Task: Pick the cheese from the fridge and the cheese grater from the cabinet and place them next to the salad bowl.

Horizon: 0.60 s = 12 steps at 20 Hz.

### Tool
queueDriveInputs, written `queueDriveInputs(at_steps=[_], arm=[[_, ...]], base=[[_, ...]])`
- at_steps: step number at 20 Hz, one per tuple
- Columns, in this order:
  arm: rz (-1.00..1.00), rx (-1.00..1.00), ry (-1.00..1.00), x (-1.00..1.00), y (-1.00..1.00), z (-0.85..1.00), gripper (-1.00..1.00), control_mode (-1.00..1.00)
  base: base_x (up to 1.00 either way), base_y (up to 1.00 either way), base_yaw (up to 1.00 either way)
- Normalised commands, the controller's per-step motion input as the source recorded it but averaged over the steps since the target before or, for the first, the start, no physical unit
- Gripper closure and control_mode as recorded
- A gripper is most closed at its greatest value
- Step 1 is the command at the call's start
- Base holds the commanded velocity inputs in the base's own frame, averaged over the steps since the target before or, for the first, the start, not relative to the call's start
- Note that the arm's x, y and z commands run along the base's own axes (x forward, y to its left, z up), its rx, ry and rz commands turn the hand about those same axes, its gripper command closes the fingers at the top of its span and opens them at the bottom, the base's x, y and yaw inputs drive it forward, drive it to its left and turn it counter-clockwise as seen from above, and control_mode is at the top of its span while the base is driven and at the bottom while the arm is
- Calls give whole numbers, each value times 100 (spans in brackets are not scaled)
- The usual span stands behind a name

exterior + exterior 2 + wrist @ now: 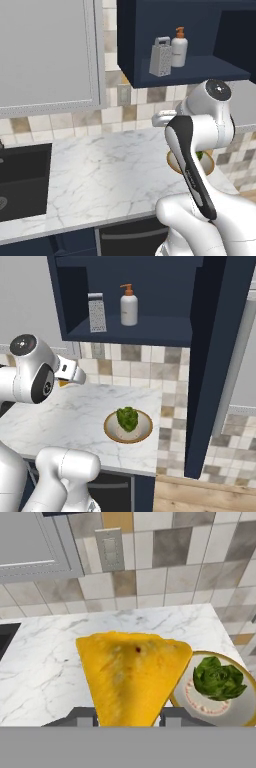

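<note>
The end effector (127, 714) is clamped on the cheese (131, 674), a yellow-orange wedge standing between the two finger tips (82, 716) with its wide edge pointing away from the hand. The wedge is held above the white marble table (45, 662), not resting on it.

Just to the right of the end effector, on the table, sits the salad bowl (240, 704), tan-rimmed, with green leaves at its centre. Cheese and bowl overlap in the hand view; contact cannot be confirmed.

Beyond the end effector the table meets a tiled wall (165, 567) bearing a pale wall plate (109, 549). To its far left a dark sink (22, 180) is let into the table.

Above the end effector hangs the navy cabinet (145, 331), open-fronted. On its shelf the cheese grater (97, 312) stands upright, with a white soap bottle (129, 306) near it, the two apart. A light grey wall cabinet (45, 50) hangs up and to the left.
</note>
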Motion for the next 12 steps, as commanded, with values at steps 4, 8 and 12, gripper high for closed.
queueDriveInputs(at_steps=[4,8,12], arm=[[0,0,1,-9,2,-3,100,-100],[0,-17,7,-3,0,-34,100,-100],[0,-14,1,8,0,-50,100,-100]], base=[[0,0,0],[0,0,0],[0,0,0]])
